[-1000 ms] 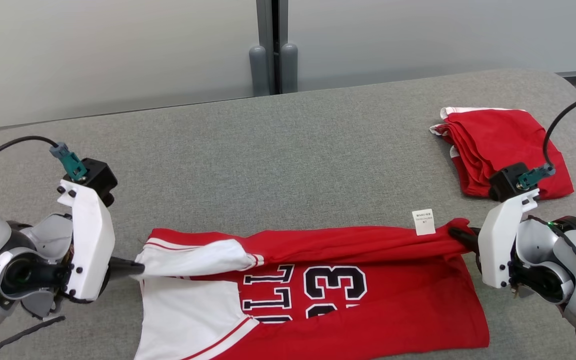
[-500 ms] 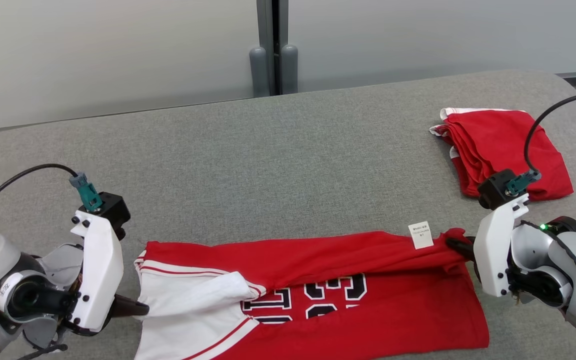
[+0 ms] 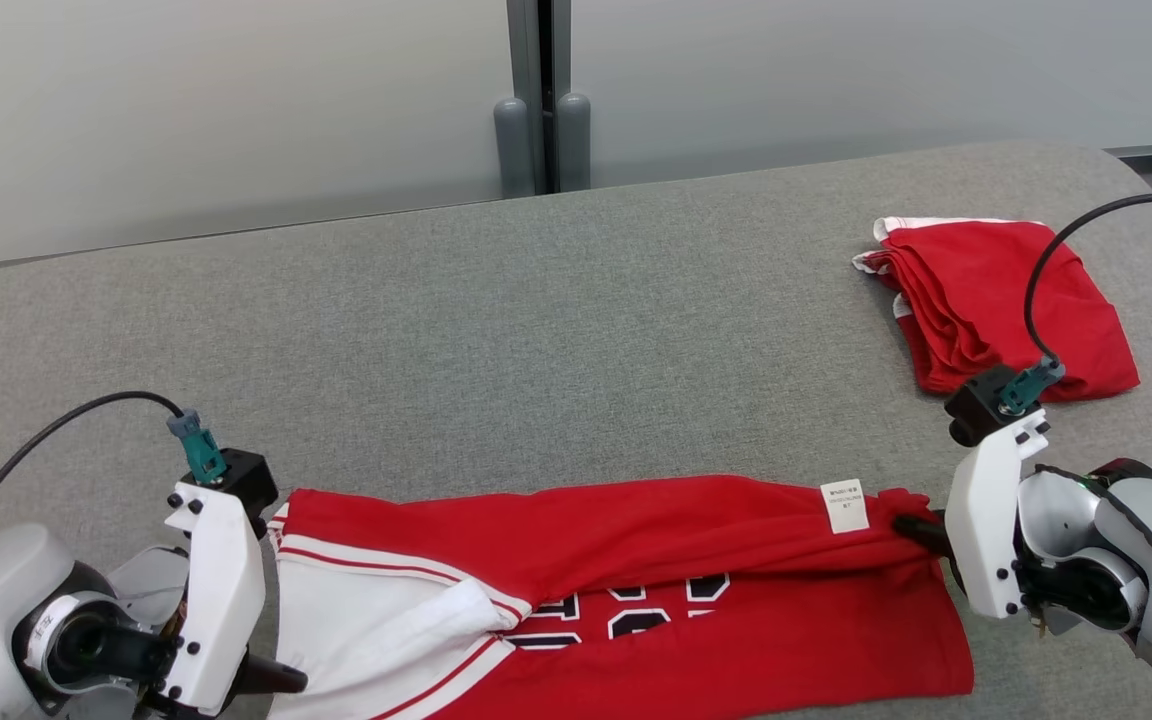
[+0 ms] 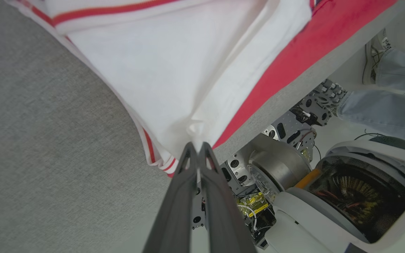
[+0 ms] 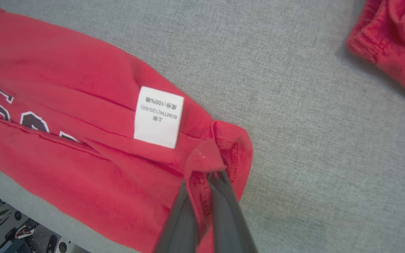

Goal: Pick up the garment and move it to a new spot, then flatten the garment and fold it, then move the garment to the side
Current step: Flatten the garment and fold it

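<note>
The garment (image 3: pixel 636 530) is a red jersey with white sleeves and black numbers, spread along the near edge of the grey table with its far half doubled over toward me. My left gripper (image 3: pixel 301 682) is shut on the white sleeve end (image 4: pixel 195 131). At the other end my right gripper (image 3: pixel 901 523) is shut on the red hem corner (image 5: pixel 206 158), beside a white care label (image 5: pixel 158 117). The folded-over layer covers most of the numbers (image 3: pixel 656 612).
A second red garment (image 3: pixel 996 300), folded, lies at the table's far right. The grey table (image 3: pixel 536 330) stretches wide behind the jersey. Past the near table edge, the left wrist view shows the robot's base (image 4: pixel 346 196) and a person's leg in jeans (image 4: pixel 385 112).
Both grippers have pulled the held edge toward me, drawing the fold further over the jersey so that more of the numbers are covered. The camera has shifted slightly.
</note>
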You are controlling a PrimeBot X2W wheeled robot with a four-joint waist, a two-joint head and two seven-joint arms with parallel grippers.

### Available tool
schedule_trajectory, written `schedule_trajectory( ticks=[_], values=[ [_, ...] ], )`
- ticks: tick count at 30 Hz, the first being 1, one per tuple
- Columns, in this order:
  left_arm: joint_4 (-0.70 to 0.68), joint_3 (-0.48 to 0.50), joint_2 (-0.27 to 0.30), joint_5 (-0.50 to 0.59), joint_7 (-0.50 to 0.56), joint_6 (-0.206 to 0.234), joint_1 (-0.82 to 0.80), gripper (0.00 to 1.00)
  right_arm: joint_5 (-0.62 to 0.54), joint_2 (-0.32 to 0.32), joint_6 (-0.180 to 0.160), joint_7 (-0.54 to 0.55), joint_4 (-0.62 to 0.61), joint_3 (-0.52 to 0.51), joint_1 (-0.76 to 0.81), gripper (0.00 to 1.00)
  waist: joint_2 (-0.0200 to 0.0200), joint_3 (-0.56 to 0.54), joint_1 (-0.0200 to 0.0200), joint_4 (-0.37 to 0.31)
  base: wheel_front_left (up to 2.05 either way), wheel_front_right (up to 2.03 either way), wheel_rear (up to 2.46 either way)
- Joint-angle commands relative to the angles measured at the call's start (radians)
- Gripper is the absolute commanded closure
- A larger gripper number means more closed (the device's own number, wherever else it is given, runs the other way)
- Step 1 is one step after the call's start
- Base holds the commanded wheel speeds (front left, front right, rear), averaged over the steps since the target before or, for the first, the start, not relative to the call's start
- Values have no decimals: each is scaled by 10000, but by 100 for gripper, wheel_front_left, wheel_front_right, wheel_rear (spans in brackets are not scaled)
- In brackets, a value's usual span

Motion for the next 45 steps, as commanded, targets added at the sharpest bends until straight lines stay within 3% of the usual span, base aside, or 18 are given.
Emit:
schedule_trajectory(
  ticks=[1,2,12,17,21,26,30,36,40,45],
  values=[
    [96,-43,-27,86,-53,-55,194,20,68,-5,-4,-73,67,61,-68,0,0,-12,0,-15,0,0,0],
    [128,-54,-45,86,-72,-56,212,0,103,15,-4,-122,117,82,-81,0,0,-21,0,-20,0,0,0],
    [192,215,-52,182,-690,-189,273,0,412,-70,-4,-1439,137,-172,-96,0,0,-326,0,51,0,0,0],
    [-188,714,216,254,-1659,-314,340,0,556,-249,-4,-3020,-119,-810,208,0,0,-604,0,128,0,0,0],
    [-591,1248,516,898,-3253,-327,481,0,394,-277,-4,-4802,-128,-1544,514,0,0,-829,0,163,0,0,0],
    [-994,2147,688,1998,-6293,401,990,0,105,99,-4,-6957,161,-2562,1103,0,0,-979,0,203,0,0,0],
    [-1268,2855,638,2770,-8794,1454,1636,0,-263,499,-4,-7537,680,-3841,1637,0,0,-1063,0,294,0,0,0],
    [-1648,3724,227,3409,-12045,3093,3070,0,-2385,1603,-4,-7584,11,-7717,3312,0,0,-1111,0,420,0,0,0],
    [-1974,4490,-273,3664,-12705,3850,4190,0,-4105,2696,-2,-7583,-1076,-9764,4982,0,0,-1134,0,462,0,0,0],
    [-2176,5960,-1584,4760,-12752,4138,5696,0,-5245,3639,-4,-7518,-1596,-10601,6475,0,0,-1098,0,482,0,0,0]
  ],
)
